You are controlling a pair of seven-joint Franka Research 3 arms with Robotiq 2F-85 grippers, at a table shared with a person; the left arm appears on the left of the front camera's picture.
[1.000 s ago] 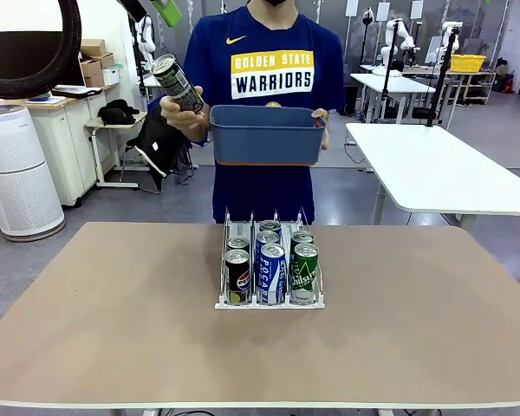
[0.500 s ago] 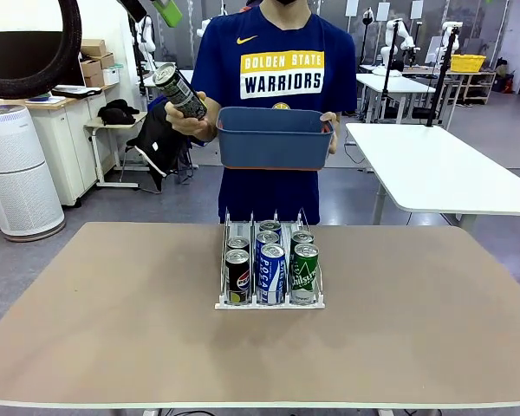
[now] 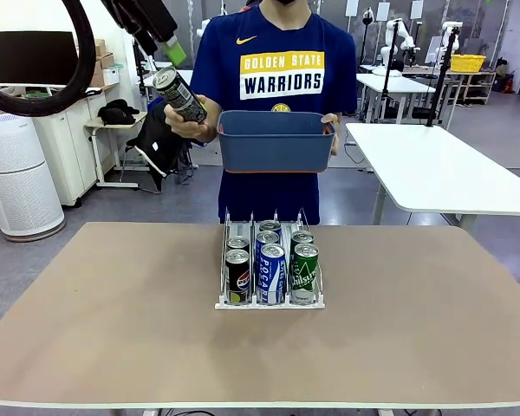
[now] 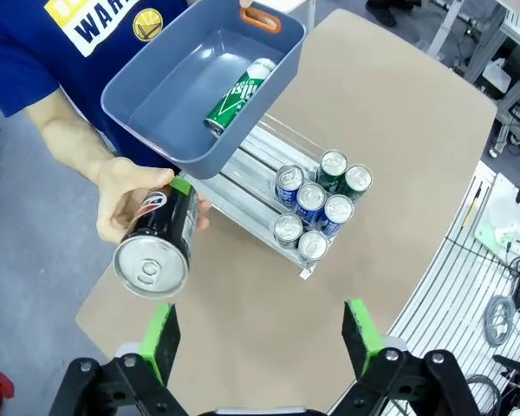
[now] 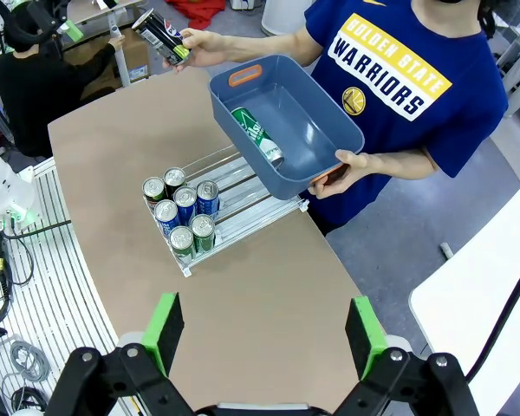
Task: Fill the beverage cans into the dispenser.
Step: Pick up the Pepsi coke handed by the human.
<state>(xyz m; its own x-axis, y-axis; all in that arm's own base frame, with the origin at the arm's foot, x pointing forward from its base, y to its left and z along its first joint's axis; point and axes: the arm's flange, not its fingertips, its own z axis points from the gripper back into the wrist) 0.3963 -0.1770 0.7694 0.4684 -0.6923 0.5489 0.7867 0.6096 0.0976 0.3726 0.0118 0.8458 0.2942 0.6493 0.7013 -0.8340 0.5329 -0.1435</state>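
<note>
The person's hand (image 4: 114, 195) tilts a black can (image 4: 159, 241) top-first toward the wide-open, empty left pincer (image 4: 262, 328), seemingly for handover; the right pincer (image 5: 264, 334) gapes empty too.

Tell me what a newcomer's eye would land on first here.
A person at the far side holds out a black can in one hand and a blue-grey tub, with a green can lying in it, in the other. On the table's middle stands the clear dispenser, seven cans upright in its three lanes.
</note>
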